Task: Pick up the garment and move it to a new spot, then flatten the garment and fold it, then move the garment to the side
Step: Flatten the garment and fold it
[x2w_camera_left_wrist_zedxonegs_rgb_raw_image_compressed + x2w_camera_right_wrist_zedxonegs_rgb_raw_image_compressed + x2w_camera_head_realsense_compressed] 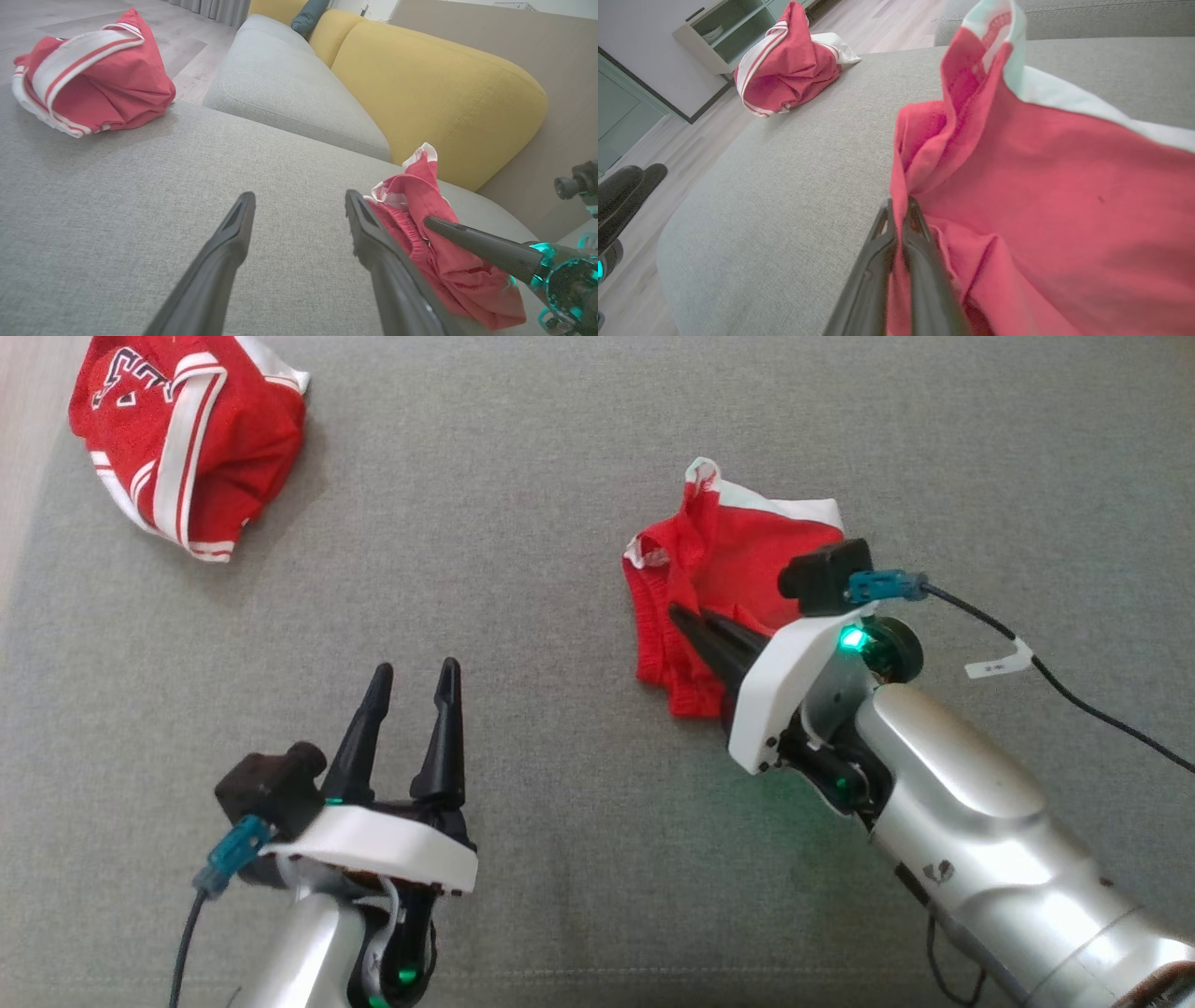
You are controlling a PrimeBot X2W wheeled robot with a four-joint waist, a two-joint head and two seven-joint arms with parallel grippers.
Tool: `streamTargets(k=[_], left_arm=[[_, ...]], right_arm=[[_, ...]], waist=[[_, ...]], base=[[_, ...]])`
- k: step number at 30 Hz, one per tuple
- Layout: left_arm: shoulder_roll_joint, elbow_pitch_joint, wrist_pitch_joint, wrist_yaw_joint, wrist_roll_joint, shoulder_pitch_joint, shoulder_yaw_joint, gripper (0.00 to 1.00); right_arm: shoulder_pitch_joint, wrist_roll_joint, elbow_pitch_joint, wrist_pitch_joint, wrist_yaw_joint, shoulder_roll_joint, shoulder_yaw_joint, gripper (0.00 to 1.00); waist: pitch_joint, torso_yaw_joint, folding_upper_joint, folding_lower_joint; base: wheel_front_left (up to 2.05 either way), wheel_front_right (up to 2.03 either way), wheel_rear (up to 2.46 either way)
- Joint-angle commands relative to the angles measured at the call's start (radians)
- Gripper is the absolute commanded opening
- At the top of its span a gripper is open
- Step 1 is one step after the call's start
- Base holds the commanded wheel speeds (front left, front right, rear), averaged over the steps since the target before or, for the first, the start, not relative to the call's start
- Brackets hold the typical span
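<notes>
The garment (724, 565) is a crumpled red piece with white trim, lying right of centre on the grey sofa seat (523, 523). My right gripper (677, 611) is shut on the garment's near left edge. In the right wrist view the gripper (899, 205) pinches a red fold, and the cloth (1041, 186) rises in a peak beyond the tips. My left gripper (415, 672) stands open over bare seat, well to the left of the garment and holding nothing. The left wrist view has the left gripper (299, 200) spread wide, with the garment (448, 270) just to its right.
A second red garment with white stripes (187, 439) sits bundled at the far left corner of the seat, also seen in the wrist views (93, 74) (789, 70). Yellow back cushions (434, 88) stand past the seat. A black cable (1055, 681) trails from my right wrist.
</notes>
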Motion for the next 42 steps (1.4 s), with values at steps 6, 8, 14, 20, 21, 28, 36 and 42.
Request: streamTargets(k=[6,8,14,20,21,28,36,42], left_arm=[[-0.003,-0.021,-0.012,-0.001,-0.002,-0.041,0.037,1.00],[-0.004,-0.020,-0.012,-0.001,-0.001,-0.040,0.037,1.00],[-0.005,-0.020,-0.012,-0.003,0.003,-0.037,0.035,1.00],[-0.005,-0.021,-0.012,-0.005,0.005,-0.041,0.029,1.00],[-0.005,-0.021,-0.012,-0.006,0.005,-0.043,0.028,1.00],[-0.003,-0.018,-0.012,-0.010,0.005,-0.058,0.022,1.00],[-0.006,-0.012,-0.012,-0.009,0.002,-0.064,0.020,1.00],[-0.006,-0.010,-0.012,-0.010,0.002,-0.061,0.023,1.00]], right_arm=[[0.008,0.006,-0.103,-0.037,0.007,-0.010,0.030,1.00],[0.019,0.016,-0.146,-0.051,0.007,-0.026,0.031,1.00],[0.049,0.022,-0.255,-0.108,0.007,-0.074,-0.035,1.00],[0.050,-0.115,-0.236,-0.161,0.007,-0.123,-0.145,1.00],[0.050,-0.139,-0.227,-0.164,0.007,-0.124,-0.154,1.00],[0.024,-0.350,-0.111,-0.167,0.007,-0.121,-0.101,0.03],[-0.028,-0.428,0.034,-0.176,0.007,-0.087,0.018,0.00],[-0.044,-0.340,0.044,-0.188,0.007,-0.059,0.162,0.00]], waist=[[-0.005,-0.016,0.0000,0.0000],[-0.009,-0.026,0.0000,0.0000],[-0.013,-0.055,0.0000,0.0000],[-0.008,-0.065,0.0000,0.0000],[-0.006,-0.064,0.0000,0.0000],[0.011,-0.050,0.0000,0.0000],[0.020,-0.009,0.0000,0.0000],[0.019,0.002,0.0000,0.0000]], base=[[0.00,0.00,0.00],[0.00,0.00,0.00],[0.00,0.00,0.00],[0.00,0.00,0.00],[0.00,0.00,0.00],[0.00,0.00,0.00],[0.00,0.00,0.00],[0.00,0.00,0.00]])
